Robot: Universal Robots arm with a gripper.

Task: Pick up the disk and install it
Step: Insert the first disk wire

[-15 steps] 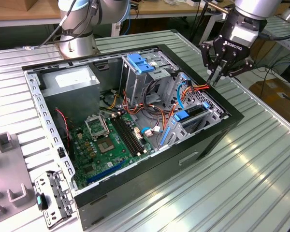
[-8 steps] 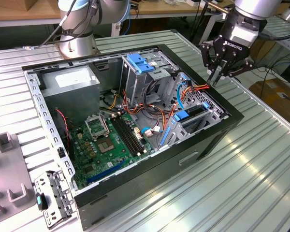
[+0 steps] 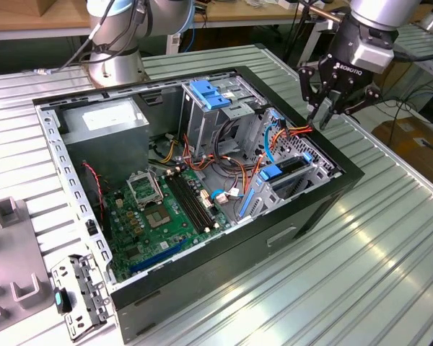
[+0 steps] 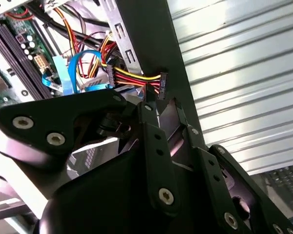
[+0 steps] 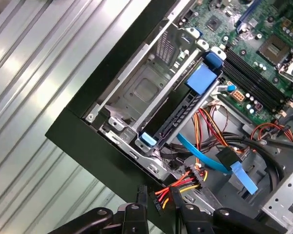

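Note:
The disk [image 3: 285, 175] stands on edge in the grey drive bay at the near right corner of the open computer case [image 3: 238, 238], its blue carrier framing a dark body. In the first wrist view the disk [image 5: 183, 109] sits in a slot of that bay beside a vacant slot. My gripper [image 3: 321, 119] hovers above the case's right rim, beyond the disk and apart from it. Its fingers [image 5: 136, 214] stand a small gap apart with nothing between them. A black power connector on red and yellow wires [image 4: 161, 85] lies just past the fingertips.
A tall grey cage with a blue latch [image 3: 209, 94] rises mid-case. The motherboard [image 3: 166, 209] lies on the case floor and the power supply [image 3: 105, 119] is at the back. Loose cables [image 5: 210, 156] run beside the bay. A metal bracket [image 3: 79, 292] lies on the ribbed table.

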